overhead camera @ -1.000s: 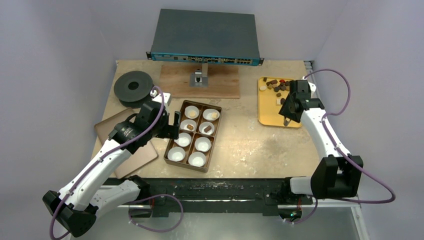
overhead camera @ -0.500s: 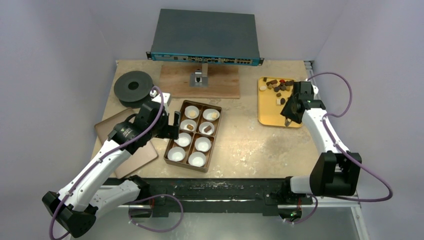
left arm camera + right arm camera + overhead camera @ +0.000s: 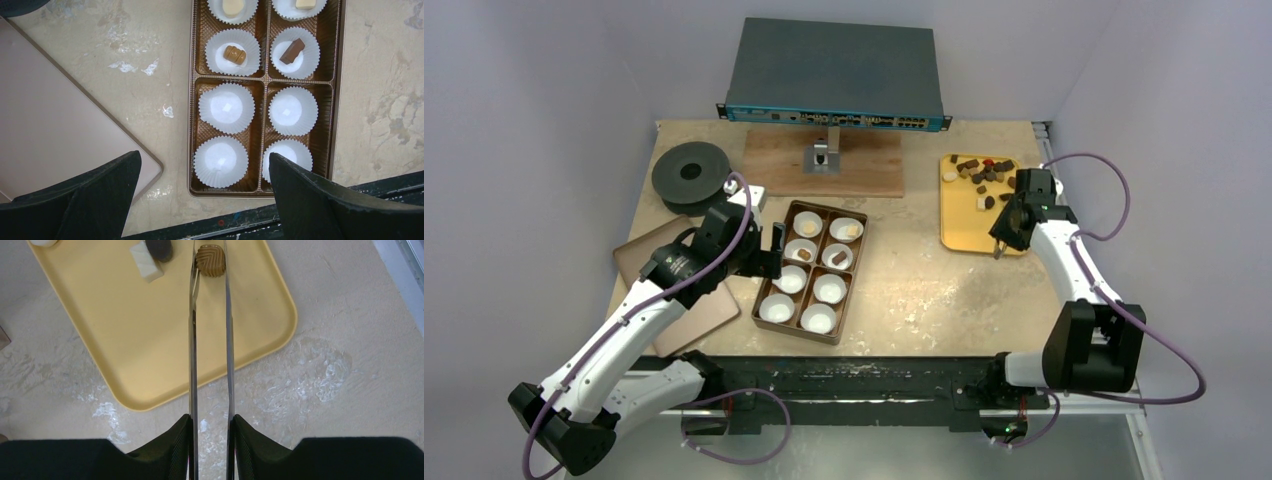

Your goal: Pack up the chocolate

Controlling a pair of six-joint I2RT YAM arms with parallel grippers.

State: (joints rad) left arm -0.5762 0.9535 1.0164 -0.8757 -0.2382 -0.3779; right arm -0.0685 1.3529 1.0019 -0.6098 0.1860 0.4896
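Only the right wrist shows right jaws pinching tongs (image 3: 193, 365) around a tan chocolate (image 3: 210, 260) (left jaws gape wide).

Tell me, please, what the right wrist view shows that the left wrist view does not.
Only the right wrist view: the yellow tray with loose chocolate, and the tongs held by the right gripper, their tips flanking a tan ridged piece. Only the left wrist view: the brown box with white paper cups, four seen empty and four holding chocolate, a flat tan panel, and the open left gripper. Both: the mottled beige table.
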